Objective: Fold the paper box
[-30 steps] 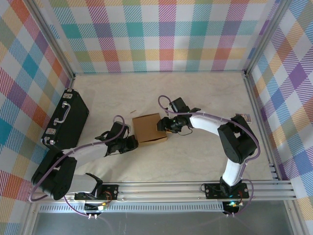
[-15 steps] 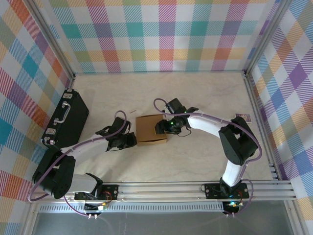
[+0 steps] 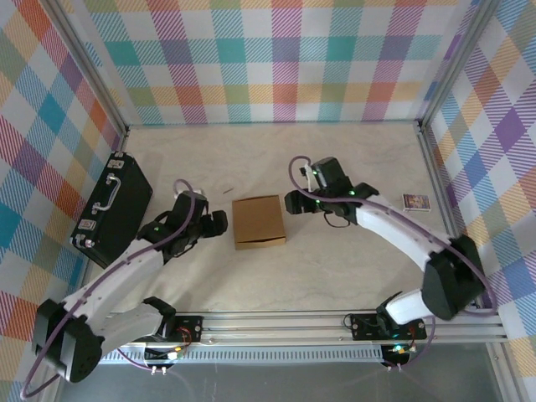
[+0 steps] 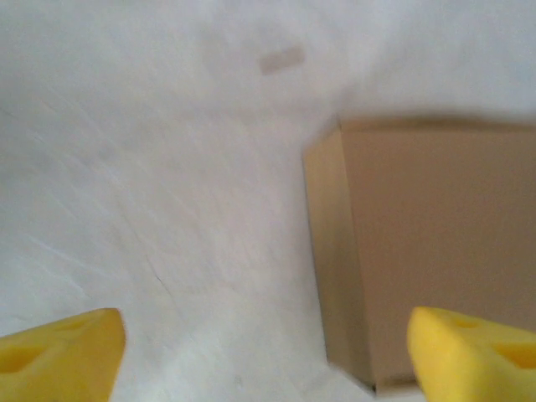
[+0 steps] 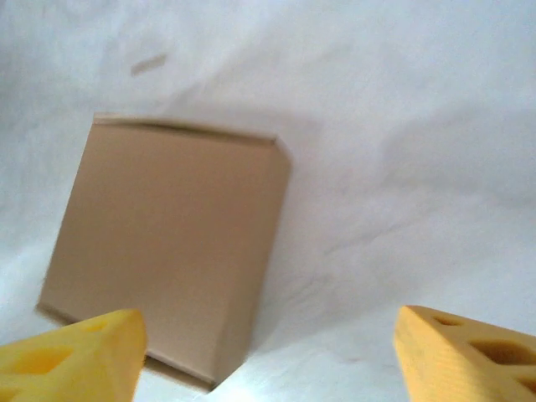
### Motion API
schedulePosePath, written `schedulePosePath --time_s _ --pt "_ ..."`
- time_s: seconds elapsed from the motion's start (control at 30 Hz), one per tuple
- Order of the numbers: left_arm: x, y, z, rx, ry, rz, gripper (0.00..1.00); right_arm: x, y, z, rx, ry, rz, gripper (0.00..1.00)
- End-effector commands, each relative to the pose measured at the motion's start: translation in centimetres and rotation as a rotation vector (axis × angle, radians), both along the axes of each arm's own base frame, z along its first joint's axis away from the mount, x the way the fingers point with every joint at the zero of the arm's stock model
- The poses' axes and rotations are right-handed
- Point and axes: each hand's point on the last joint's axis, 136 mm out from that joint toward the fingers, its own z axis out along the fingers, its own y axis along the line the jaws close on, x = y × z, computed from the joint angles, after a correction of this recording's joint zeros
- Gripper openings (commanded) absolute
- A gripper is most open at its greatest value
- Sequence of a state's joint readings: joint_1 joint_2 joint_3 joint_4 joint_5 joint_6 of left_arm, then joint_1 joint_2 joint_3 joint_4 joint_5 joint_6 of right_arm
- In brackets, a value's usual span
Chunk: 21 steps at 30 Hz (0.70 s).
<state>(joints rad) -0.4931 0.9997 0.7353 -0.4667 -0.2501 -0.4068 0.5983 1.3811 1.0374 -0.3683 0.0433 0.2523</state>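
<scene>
Paper box (image 3: pixel 259 221): plain brown cardboard, squarish and low, with its top face flat and closed and its side walls upright. No flap sticks out or stands open in any view.
Box position: mid-table, resting on its base, between the two grippers and touching neither.
Box seams: in the right wrist view the top face meets the side wall in a clean crease. Along the near edge in the top view a thin lip shows, and I cannot tell whether it is tucked fully home.
Progress: the folding looks finished or all but finished, since the walls are up, the lid is shut, and the shape holds with nothing pressing on it.
Left to do: at most, I judge, a press along that near edge to seat it.
Left gripper (image 3: pixel 218 224): just beside the box's left wall with a gap between them. Its jaws are spread wide and empty, and its wrist view looks down on the box's left side.
Right gripper (image 3: pixel 291 202): near the box's far right corner and not touching it. Its jaws are spread wide and hold nothing.
Table (image 3: pixel 335 268): pale marbled surface.
Black case (image 3: pixel 113 201): stands upright at the left wall with its handle on top, well apart from the box.
Packet (image 3: pixel 415 202): small and printed, by the right wall, well apart from the box.
Sliver (image 3: pixel 228 191): a thin scrap just beyond the box's far left corner, too small to identify.
</scene>
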Motion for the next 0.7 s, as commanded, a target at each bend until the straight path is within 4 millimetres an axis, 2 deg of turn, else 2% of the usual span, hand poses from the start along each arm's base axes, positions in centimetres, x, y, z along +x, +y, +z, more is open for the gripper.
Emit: schedulePosePath --time_s 0.0,0.03,0.07,0.17,0.23,0.27,0.33,0.43,0.5,0.57,0.63,0.67 --pt "1.6 4.4 4.0 0.164 -0.254 0.165 0.92 1.9 -4.0 2.3 -0.154 -0.296 -0.067 0.88" --pt "1.9 5.0 4.8 0.194 -0.322 0.178 0.92 2.1 -5.6 2.4 -0.194 -0.350 -0.110 0.97" --pt "2.4 5.2 5.2 0.223 -0.397 0.174 0.92 2.4 -7.0 2.5 -0.218 -0.395 -0.147 0.99" --pt "2.9 5.8 4.7 0.294 -0.557 0.167 0.95 3.2 -11.6 1.5 -0.243 -0.435 -0.291 0.99" --pt "3.2 6.6 3.7 0.299 -0.594 0.185 0.97 3.6 -13.8 0.2 -0.248 -0.488 -0.338 0.99" --pt "3.7 6.5 2.7 0.302 -0.585 0.152 0.96 3.8 -14.6 -0.4 -0.225 -0.514 -0.366 0.99" --pt "4.5 7.7 1.0 0.312 -0.551 0.174 0.96 4.1 -16.2 -1.8 -0.183 -0.522 -0.408 0.99" --pt "6.7 9.0 -2.0 0.265 -0.511 0.168 0.95 5.6 -18.3 -3.6 -0.224 -0.546 -0.463 0.99" --pt "8.1 9.9 -2.9 0.250 -0.520 0.195 0.94 6.5 -19.2 -4.8 -0.264 -0.538 -0.473 0.99" --pt "9.1 9.2 -3.2 0.253 -0.517 0.132 0.94 7.2 -19.7 -5.0 -0.278 -0.612 -0.478 0.99" --pt "10.3 9.8 -4.7 0.245 -0.490 0.144 0.94 7.9 -21.6 -6.1 -0.216 -0.561 -0.559 1.00" --pt "10.9 9.8 -5.5 0.246 -0.466 0.136 0.93 7.7 -22.0 -6.7 -0.178 -0.501 -0.553 0.97"
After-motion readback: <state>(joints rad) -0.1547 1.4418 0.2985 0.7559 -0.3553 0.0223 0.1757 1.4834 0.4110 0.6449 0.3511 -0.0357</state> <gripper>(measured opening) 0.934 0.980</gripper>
